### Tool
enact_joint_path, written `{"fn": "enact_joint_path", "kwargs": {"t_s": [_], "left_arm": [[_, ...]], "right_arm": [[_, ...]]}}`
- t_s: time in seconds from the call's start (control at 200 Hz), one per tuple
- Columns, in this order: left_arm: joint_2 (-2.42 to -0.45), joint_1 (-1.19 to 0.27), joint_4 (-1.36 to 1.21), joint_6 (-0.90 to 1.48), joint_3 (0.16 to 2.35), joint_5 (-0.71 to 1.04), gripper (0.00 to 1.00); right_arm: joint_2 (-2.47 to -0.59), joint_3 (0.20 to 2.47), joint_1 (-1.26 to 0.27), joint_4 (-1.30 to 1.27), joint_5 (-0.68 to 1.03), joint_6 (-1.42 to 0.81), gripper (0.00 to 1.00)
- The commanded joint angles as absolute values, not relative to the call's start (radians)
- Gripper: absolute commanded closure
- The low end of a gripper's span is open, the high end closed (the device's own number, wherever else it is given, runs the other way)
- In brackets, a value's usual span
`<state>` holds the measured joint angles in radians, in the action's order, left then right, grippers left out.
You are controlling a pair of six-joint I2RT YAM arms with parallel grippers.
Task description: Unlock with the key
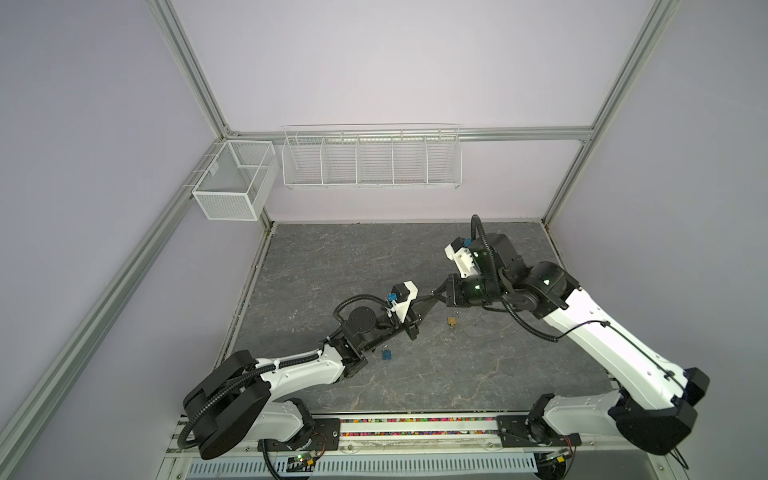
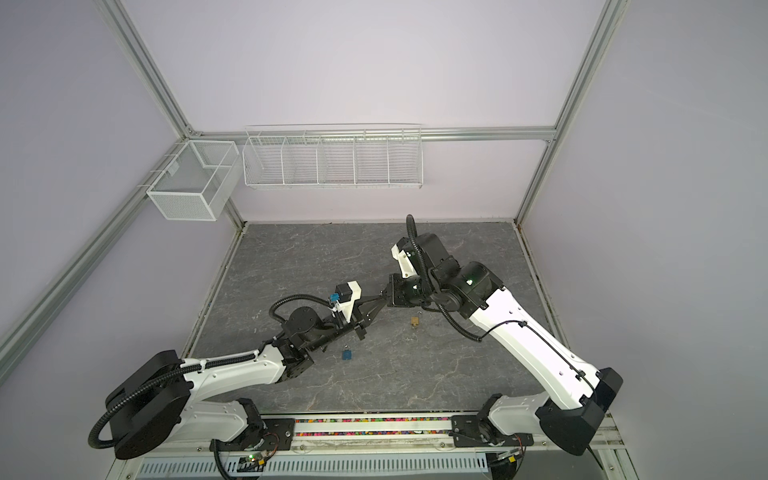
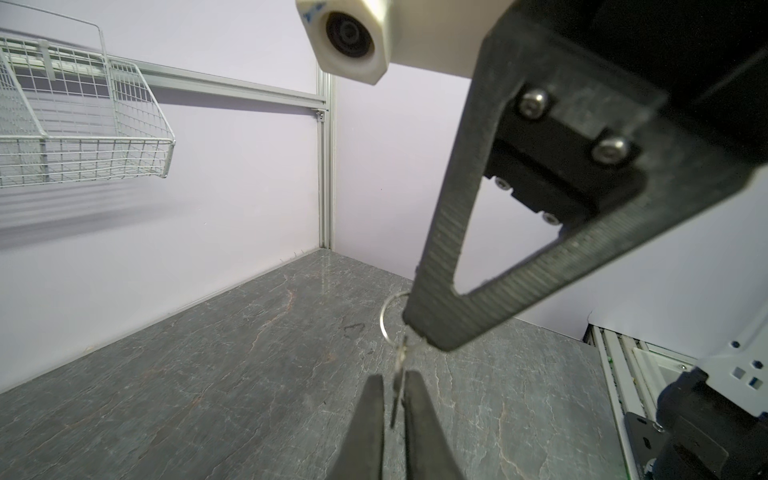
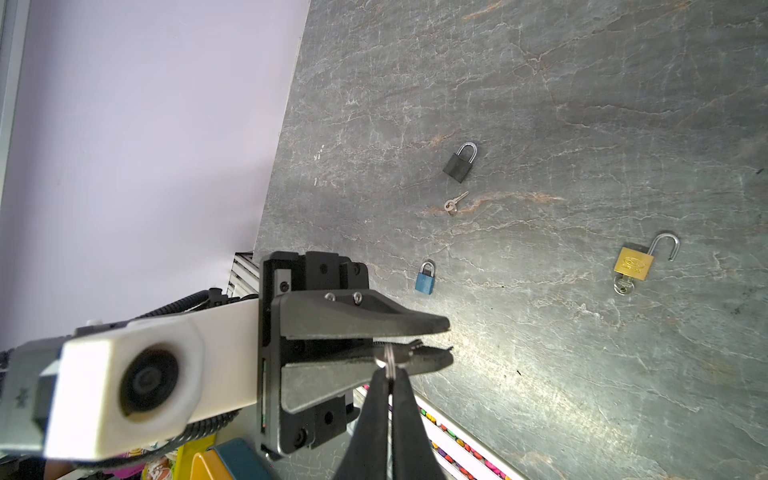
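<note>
The dark grey tabletop [image 1: 457,374] spreads matte beneath me, veined like slate with pale cracks. Above it my two hands meet tip to tip in the air. My left hand [image 3: 394,376], two tapering black fingers, is still slightly open, closing on the flat blade of the small silver metal key [image 3: 399,374], which stands edge-on between them. My right hand [image 4: 390,372], black plastic with a fine ribbed grain, is closed tight on the thin round steel key ring [image 3: 381,320] that hangs at the key's head.

Three padlocks lie flat on the tabletop, well apart. The square brass padlock [image 4: 633,264] has its curved steel shackle swung open and a stubby silver key [image 4: 622,286] in its base. The black padlock [image 4: 458,164] and the smaller blue padlock [image 4: 425,279] both have their shackles closed. A loose silver key [image 4: 451,202] lies between those two.
</note>
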<state>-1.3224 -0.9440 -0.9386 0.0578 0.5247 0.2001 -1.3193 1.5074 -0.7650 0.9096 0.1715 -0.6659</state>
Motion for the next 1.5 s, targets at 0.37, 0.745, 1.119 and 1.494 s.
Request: {"fn": "enact_joint_path", "kwargs": {"t_s": [0.37, 0.745, 1.119, 1.494], "left_arm": [[-1.269, -0.950, -0.843, 0.035, 0.574, 0.241, 1.00], [-1.161, -0.950, -0.605, 0.025, 0.619, 0.316, 1.00], [-1.004, -0.950, -0.389, 0.004, 0.641, 0.392, 1.00], [-0.980, -0.950, -0.360, 0.011, 0.655, 0.400, 1.00]], "right_arm": [[-1.280, 1.507, -0.747, 0.904, 0.165, -0.642, 0.93], [-1.269, 1.544, -0.737, 0.914, 0.193, -0.452, 0.72], [-1.257, 1.589, -0.738, 0.951, 0.413, -0.036, 0.42], [-1.301, 1.620, -0.755, 1.061, 0.500, 0.120, 0.45]]}}
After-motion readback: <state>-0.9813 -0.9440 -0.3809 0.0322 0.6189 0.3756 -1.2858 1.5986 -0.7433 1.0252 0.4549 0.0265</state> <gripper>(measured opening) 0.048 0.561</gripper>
